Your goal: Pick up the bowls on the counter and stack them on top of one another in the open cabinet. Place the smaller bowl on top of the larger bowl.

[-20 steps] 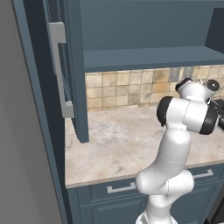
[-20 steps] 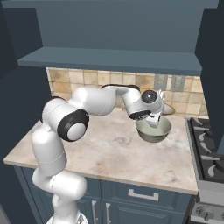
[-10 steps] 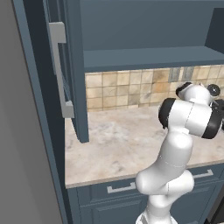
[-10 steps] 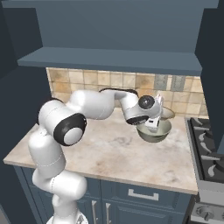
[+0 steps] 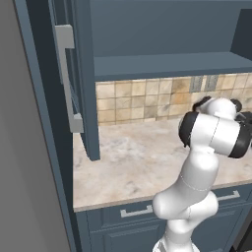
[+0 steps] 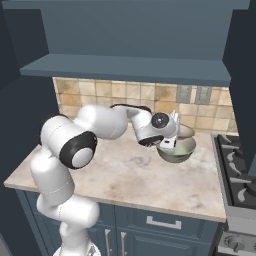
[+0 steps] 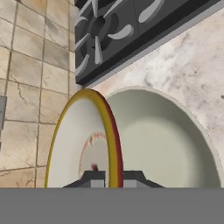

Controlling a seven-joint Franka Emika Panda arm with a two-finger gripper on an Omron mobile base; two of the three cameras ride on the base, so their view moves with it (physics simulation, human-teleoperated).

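I see the gripper (image 6: 171, 145) right of centre in the right base view, down at the near rim of the larger bowl (image 6: 179, 151), which sits on the counter (image 6: 125, 175) just left of the stove (image 6: 239, 175). A second, smaller bowl (image 6: 184, 131) is held upright on edge in the gripper, at the larger bowl's rim; can't tell whether the two touch. In the hand view the fingers (image 7: 131, 177) sit low centre, narrow, straddling the rim of a bowl with a yellow-tan and red-brown edge (image 7: 105, 127); they look closed on that rim, though the tips are mostly cut off by the frame bottom. The larger bowl's cream inside (image 7: 166, 140) fills the right half of that view, stove grates (image 7: 113, 30) at the top, tiles on the left. The open cabinet (image 5: 167, 66) runs across the upper part of the left base view, its door (image 5: 74, 83) swung out at left with the grey bar handle (image 5: 66, 78). The shelf (image 6: 125, 67) spans the upper half of the right base view. In the left base view the arm blocks the bowls at the right edge.
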